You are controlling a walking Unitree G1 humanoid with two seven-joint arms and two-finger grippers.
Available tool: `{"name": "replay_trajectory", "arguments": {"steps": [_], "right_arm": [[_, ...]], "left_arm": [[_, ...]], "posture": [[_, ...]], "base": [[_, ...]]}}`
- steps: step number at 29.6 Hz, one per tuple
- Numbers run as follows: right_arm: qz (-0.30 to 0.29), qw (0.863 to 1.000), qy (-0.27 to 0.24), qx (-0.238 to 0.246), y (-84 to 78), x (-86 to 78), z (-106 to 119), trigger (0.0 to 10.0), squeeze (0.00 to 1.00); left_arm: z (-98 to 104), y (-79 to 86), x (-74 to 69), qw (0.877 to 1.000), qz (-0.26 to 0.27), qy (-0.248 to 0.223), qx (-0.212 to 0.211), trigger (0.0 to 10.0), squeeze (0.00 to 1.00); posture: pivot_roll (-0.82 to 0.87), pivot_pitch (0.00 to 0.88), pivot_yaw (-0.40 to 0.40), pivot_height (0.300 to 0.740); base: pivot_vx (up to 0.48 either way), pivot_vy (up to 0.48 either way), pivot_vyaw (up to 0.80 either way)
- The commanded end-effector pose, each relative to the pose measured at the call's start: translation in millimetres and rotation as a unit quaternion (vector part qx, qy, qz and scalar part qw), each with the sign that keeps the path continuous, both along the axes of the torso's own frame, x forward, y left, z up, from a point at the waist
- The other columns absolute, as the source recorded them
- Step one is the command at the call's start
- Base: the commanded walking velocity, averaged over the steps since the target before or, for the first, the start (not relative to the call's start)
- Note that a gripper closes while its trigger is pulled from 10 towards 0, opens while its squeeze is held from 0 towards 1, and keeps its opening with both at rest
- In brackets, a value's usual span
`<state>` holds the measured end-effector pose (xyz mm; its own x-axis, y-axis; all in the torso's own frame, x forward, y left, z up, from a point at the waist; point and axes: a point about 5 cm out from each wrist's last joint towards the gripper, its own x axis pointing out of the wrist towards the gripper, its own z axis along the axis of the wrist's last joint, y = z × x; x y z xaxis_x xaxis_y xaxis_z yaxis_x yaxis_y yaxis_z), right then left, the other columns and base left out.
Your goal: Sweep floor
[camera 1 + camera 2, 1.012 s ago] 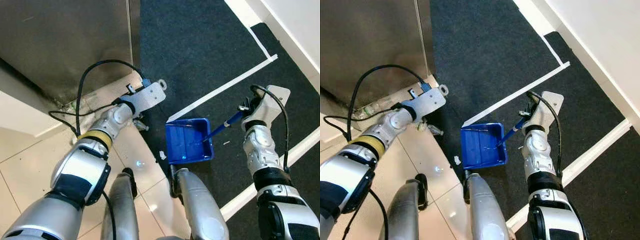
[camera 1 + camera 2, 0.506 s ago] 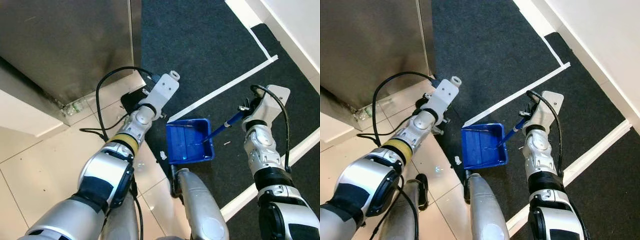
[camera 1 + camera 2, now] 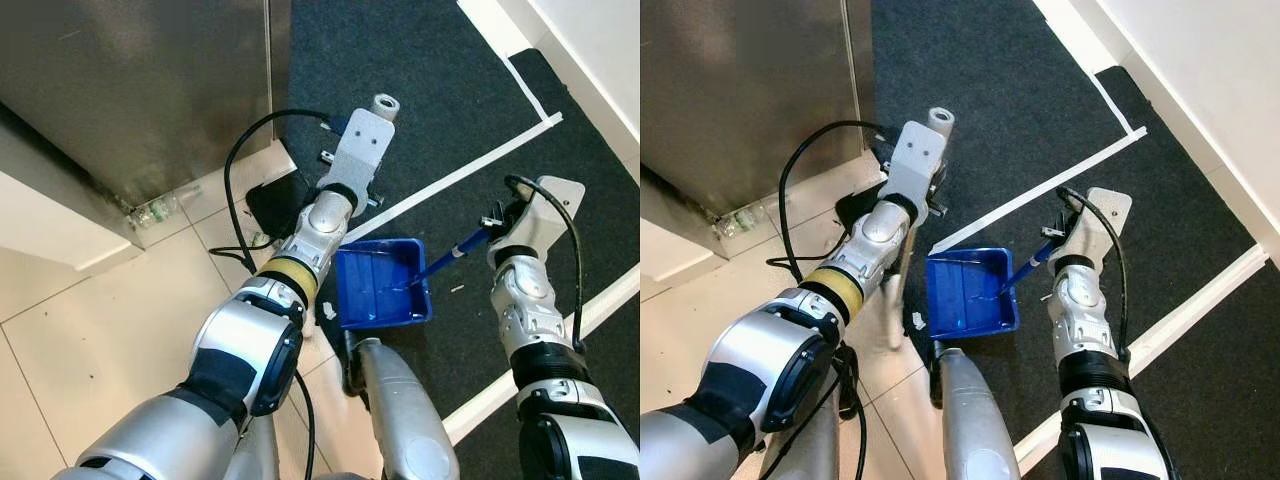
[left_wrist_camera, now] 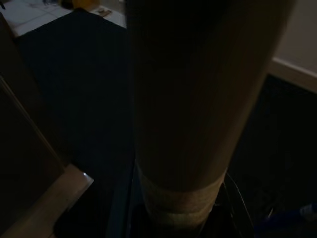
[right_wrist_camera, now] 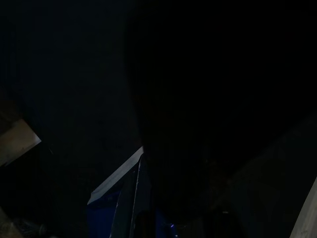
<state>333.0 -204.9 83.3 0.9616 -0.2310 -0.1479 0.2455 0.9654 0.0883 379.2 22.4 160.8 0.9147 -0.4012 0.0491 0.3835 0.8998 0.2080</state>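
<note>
My left gripper (image 3: 350,165) is under its wrist plate, over the carpet edge just beyond the dustpan's far left corner. It is shut on a pale wooden broom handle (image 4: 188,99), which also runs beside my forearm (image 3: 895,300). A black shape (image 3: 272,203), probably the broom head, lies on the tiles under that arm. The blue dustpan (image 3: 382,283) rests flat on the dark carpet. Its blue handle (image 3: 452,252) rises to my right gripper (image 3: 497,222), which is shut on it. A white scrap (image 3: 325,311) lies by the pan's left side.
A steel cabinet (image 3: 130,90) stands at the left, with clear plastic litter (image 3: 155,210) at its foot. White tape lines (image 3: 470,165) cross the carpet. A white wall base (image 3: 590,60) runs along the right. Pale tiles (image 3: 90,330) lie at the near left.
My left arm has swung from the cabinet's foot to the right and forward, ending over the carpet edge beside the dustpan. The dustpan and right arm have stayed put.
</note>
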Motion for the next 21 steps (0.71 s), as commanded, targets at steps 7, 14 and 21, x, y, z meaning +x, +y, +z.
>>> {"name": "replay_trajectory", "arguments": {"steps": [7,14,21], "right_arm": [[0.012,0.994,0.104,0.012,6.5,-22.4,-45,10.0,0.0],[0.016,0.993,0.115,0.015,9.2,-24.9,-50,10.0,0.0],[0.017,0.992,0.121,0.021,8.9,-23.6,-51,10.0,0.0]], "left_arm": [[43,-77.5,-21.7,0.989,-0.124,-0.035,-0.072,10.0,0.0],[48,-96.7,-32.6,0.973,-0.225,-0.026,-0.041,10.0,0.0],[55,-41.2,-8.0,0.964,-0.263,-0.016,0.043,10.0,0.0]], "posture": [[-0.08,0.389,-0.077,0.74],[-0.05,0.392,-0.067,0.74],[-0.01,0.393,-0.071,0.74]], "base": [[0.0,0.0,0.0],[0.0,0.0,0.0],[0.0,0.0,0.0]]}}
